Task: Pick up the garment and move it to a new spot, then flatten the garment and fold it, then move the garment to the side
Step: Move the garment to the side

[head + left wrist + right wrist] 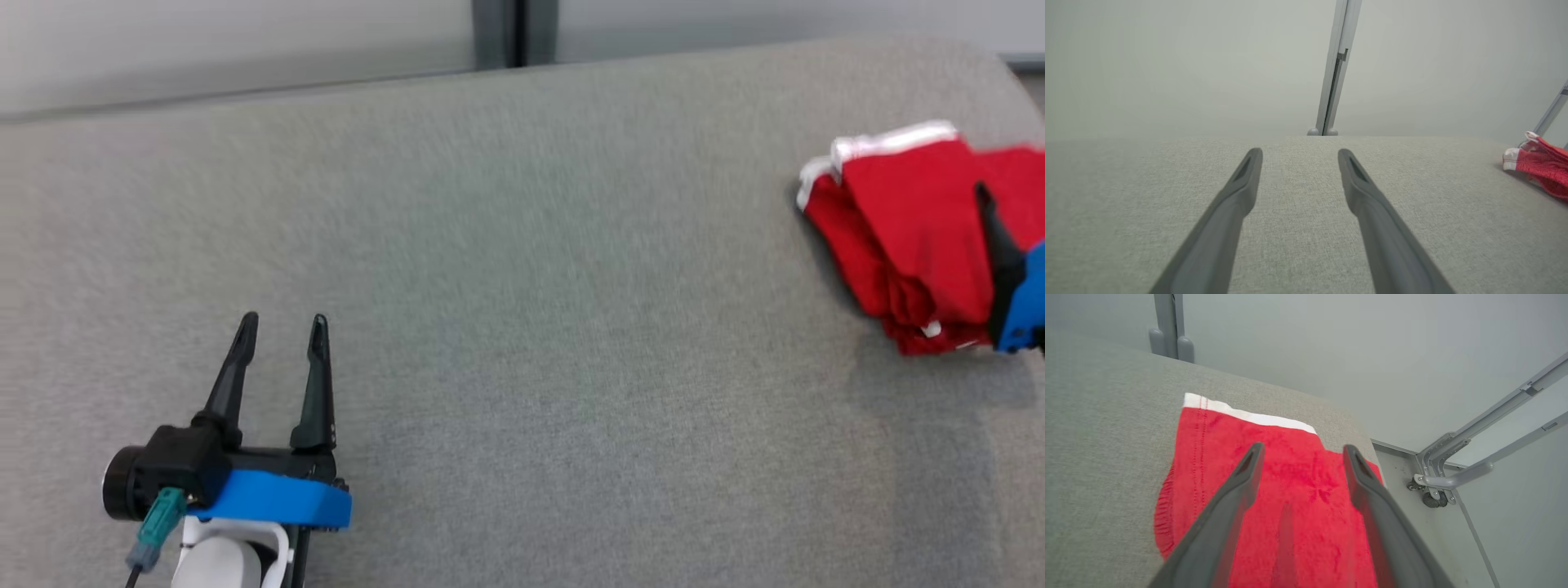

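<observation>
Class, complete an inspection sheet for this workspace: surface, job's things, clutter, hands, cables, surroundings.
Surface: grey fabric-covered table, mostly bare.
Job's things: red garment with white trim, folded into a bundle near the table's right edge.
Clutter: nothing seen.
Hands: left hand open over bare fabric, holding nothing; right hand open over the garment, with nothing gripped between its fingers.
Cables: teal connector with dark cable at the left wrist.
Surroundings: pale wall panels, grey post, grey metal frame with a caster beyond the table's corner.
</observation>
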Controlling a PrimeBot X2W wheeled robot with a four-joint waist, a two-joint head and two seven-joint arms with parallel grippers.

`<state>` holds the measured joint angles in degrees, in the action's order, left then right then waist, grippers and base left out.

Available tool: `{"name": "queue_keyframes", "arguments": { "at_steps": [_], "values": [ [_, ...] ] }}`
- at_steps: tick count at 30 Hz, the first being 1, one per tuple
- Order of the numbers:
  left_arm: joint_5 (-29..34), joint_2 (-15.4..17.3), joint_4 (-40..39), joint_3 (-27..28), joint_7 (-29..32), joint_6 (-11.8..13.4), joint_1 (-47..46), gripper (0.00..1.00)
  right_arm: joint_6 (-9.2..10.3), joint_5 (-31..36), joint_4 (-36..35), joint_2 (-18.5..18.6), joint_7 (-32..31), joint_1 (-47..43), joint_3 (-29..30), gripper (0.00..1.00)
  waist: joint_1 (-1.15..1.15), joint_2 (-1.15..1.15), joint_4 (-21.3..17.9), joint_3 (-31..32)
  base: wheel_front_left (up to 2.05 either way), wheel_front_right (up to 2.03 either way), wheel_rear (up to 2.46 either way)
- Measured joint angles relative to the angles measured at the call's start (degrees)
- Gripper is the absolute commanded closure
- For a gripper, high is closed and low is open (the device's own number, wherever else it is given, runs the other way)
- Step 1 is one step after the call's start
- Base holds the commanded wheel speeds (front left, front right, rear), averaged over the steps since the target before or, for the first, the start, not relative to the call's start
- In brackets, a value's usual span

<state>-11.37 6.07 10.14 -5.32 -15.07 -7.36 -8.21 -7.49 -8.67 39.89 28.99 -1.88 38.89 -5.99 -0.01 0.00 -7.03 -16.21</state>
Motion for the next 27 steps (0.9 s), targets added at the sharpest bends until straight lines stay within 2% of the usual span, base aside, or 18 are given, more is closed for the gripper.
{"name": "queue_keyframes", "arguments": {
  "at_steps": [1,2,6,11,16,21,27],
  "values": [
    [-0.24,-0.34,0.22,0.45,0.00,0.05,0.66,0.00,0.00,0.30,-1.40,-0.70,1.32,-1.82,0.70,0.00,0.00,0.00,0.36,1.31,0.00,0.00,0.00],
    [-0.47,-0.80,0.62,1.02,-0.01,0.25,2.09,0.00,0.00,-0.46,-3.98,-3.10,3.12,-5.75,2.69,0.00,0.00,0.00,1.16,4.03,0.00,0.00,0.00],
    [-0.97,-1.25,2.13,2.58,0.00,0.58,5.33,0.00,0.00,-1.14,-10.90,-7.32,5.33,-14.33,4.48,0.00,0.00,0.00,2.15,8.61,0.00,0.00,0.00],
    [-1.30,-1.98,3.94,3.57,0.01,1.34,8.38,0.00,0.00,-2.48,-21.67,-13.88,6.22,-24.76,8.57,0.00,0.00,0.00,3.34,13.20,0.00,0.00,0.00],
    [-1.75,-2.43,4.59,4.02,0.00,1.45,10.27,0.00,0.00,-0.92,-30.31,-19.78,6.37,-34.24,10.70,0.00,0.00,0.00,4.73,15.84,0.00,0.00,0.00],
    [-1.75,-2.67,4.88,3.90,0.00,1.51,10.77,0.00,0.00,-0.42,-35.17,-22.73,5.50,-39.99,10.61,0.00,0.00,0.00,6.03,16.74,0.00,0.00,0.00],
    [-2.16,-2.85,4.70,3.99,0.00,1.74,11.15,0.00,0.01,0.37,-37.01,-24.24,4.44,-42.15,10.26,0.00,0.01,0.00,6.72,16.86,0.00,0.00,0.00]
  ]
}}
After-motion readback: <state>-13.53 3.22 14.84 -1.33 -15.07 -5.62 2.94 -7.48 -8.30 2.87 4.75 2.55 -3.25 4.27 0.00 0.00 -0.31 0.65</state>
